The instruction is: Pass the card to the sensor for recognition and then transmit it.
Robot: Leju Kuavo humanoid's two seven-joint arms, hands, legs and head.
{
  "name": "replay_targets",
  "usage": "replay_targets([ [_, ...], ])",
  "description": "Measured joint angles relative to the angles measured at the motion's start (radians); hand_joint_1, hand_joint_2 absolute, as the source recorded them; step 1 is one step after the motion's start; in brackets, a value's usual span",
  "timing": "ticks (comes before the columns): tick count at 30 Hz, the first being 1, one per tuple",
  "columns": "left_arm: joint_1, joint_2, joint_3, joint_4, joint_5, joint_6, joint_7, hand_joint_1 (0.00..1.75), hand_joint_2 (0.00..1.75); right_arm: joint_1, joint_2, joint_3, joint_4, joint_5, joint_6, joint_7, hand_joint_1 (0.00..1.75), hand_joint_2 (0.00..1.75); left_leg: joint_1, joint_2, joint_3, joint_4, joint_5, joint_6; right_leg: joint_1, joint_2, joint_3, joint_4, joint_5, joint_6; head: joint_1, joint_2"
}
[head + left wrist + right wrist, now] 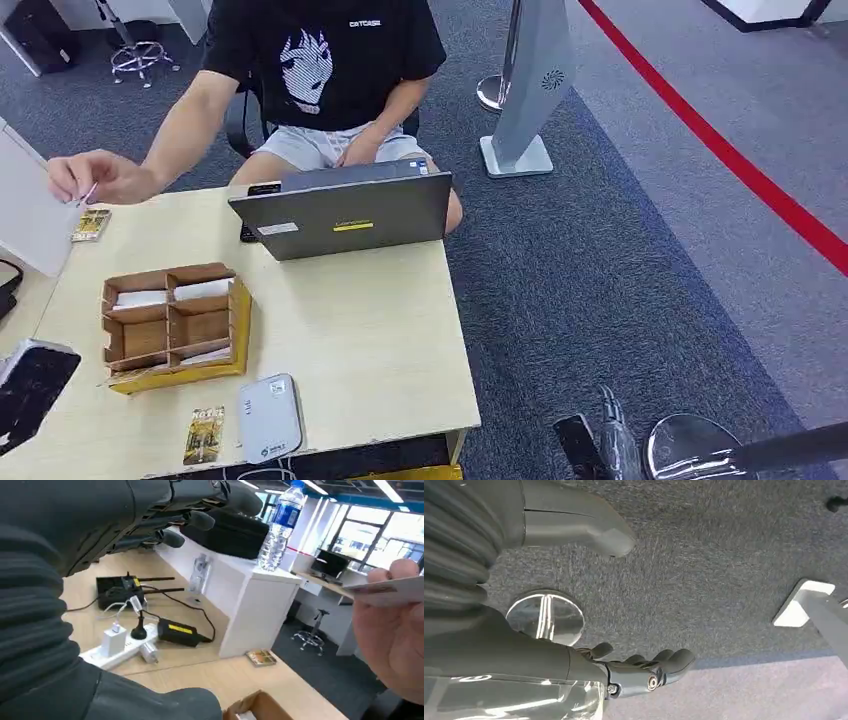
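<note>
Matt pale wood table (380,340)

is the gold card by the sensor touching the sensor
Apart. The head view shows the gold card lying flat on the table beside the white sensor, with a strip of bare tabletop between their edges.

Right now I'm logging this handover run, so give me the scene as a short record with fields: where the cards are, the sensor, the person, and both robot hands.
card on offer: white card pinched in the person's hand, held above the table's far left corner
other cards: one gold card near that hand; another gold card at the near edge
sensor: white reader beside the near card
box: cardboard divider box, white cards in its far cells
laptop: open, its back toward the robot
left hand: holds nothing
right hand: hanging over the carpet, holds nothing
</note>
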Motion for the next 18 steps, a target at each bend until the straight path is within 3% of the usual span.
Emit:
replay_targets([
  [1, -0.002, 0.002, -0.001, 0.002, -0.004, 0.000, 0.002, 0.00, 1.75, 0.000, 0.000, 0.000, 0.000, 0.000, 0.000, 0.001, 0.00, 1.75, 0.000, 0.000, 0.000, 0.000, 0.000, 0.000, 0.000, 0.000, 0.000, 0.000, 0.000, 0.000, 0.000, 0.000],
  [2, -0.027, 0.028, -0.012, 0.025, -0.086, -0.002, 0.036, 0.00, 1.75, -0.008, -0.002, 0.002, 0.007, -0.003, 0.000, 0.008, 0.00, 1.75, 0.000, 0.000, 0.000, 0.000, 0.000, 0.000, 0.000, 0.000, 0.000, 0.000, 0.000, 0.000, 0.000, 0.000],
  [4, -0.101, 0.108, -0.058, 0.109, -0.359, -0.003, 0.112, 0.00, 1.75, -0.021, -0.005, 0.022, 0.016, -0.003, 0.000, 0.019, 0.00, 1.75, 0.000, 0.000, 0.000, 0.000, 0.001, -0.001, 0.000, 0.000, 0.000, 0.000, 0.000, 0.000, 0.000, 0.000],
  [5, -0.141, 0.154, -0.092, 0.162, -0.444, -0.026, 0.127, 0.00, 1.75, -0.023, -0.006, 0.035, 0.019, -0.003, 0.003, 0.026, 0.00, 1.75, 0.000, 0.000, 0.000, 0.000, 0.001, -0.001, 0.000, 0.001, -0.001, 0.000, 0.001, -0.001, 0.000, 0.000],
  [6, -0.171, 0.182, -0.120, 0.196, -0.487, -0.035, 0.129, 0.00, 1.75, -0.027, -0.007, 0.044, 0.023, -0.002, 0.004, 0.028, 0.00, 1.75, 0.000, 0.000, -0.001, 0.000, 0.001, -0.001, 0.000, 0.001, -0.001, 0.000, 0.001, -0.001, 0.000, 0.000],
  [8, -0.189, 0.192, -0.137, 0.210, -0.503, -0.034, 0.129, 0.07, 1.75, -0.029, -0.008, 0.050, 0.026, 0.002, 0.003, 0.028, 0.00, 1.75, 0.000, 0.000, -0.001, 0.000, 0.001, -0.001, 0.000, 0.001, -0.001, 0.000, 0.001, -0.001, 0.000, 0.000],
  [9, -0.196, 0.197, -0.146, 0.216, -0.508, -0.033, 0.129, 1.43, 1.75, -0.030, -0.008, 0.053, 0.028, 0.002, 0.002, 0.028, 0.00, 1.75, 0.000, 0.000, -0.001, 0.000, 0.001, -0.001, 0.000, 0.001, -0.001, 0.000, 0.001, -0.001, 0.000, 0.000],
  [10, -0.202, 0.199, -0.152, 0.222, -0.515, -0.032, 0.129, 1.69, 1.75, -0.031, -0.008, 0.057, 0.030, 0.002, 0.000, 0.029, 0.00, 1.75, 0.000, 0.000, -0.001, 0.000, 0.001, -0.001, 0.000, 0.001, -0.001, 0.000, 0.001, -0.001, 0.000, 0.000],
  [18, -0.232, 0.206, -0.207, 0.236, -0.534, -0.003, 0.125, 1.75, 1.75, -0.038, -0.011, 0.070, 0.043, 0.003, -0.003, 0.031, 0.00, 1.75, 0.000, 0.000, -0.001, 0.000, 0.001, -0.001, 0.000, 0.001, -0.001, 0.000, 0.001, -0.001, 0.000, 0.000],
])
